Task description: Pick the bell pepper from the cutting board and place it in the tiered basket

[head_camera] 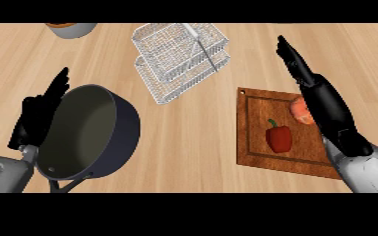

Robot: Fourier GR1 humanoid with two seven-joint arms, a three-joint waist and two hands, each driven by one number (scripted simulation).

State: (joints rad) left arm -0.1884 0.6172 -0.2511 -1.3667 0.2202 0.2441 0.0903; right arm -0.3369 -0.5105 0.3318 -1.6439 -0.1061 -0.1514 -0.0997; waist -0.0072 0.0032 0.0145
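A red bell pepper [278, 137] with a green stem lies on the wooden cutting board [255, 130] at the right. My right hand [317, 92] hovers over the board's right edge with its fingers straight, pointing away from me, holding nothing. It is to the right of the pepper and apart from it. The wire tiered basket [181, 60] stands at the top centre. My left hand [40, 111] rests open at the left edge, partly in front of a pot.
A dark grey pot [88, 132] with a handle stands at the lower left beside my left hand. An orange piece of food [301, 110] lies on the board, partly hidden by my right hand. A grey bowl [71, 29] shows at the top left.
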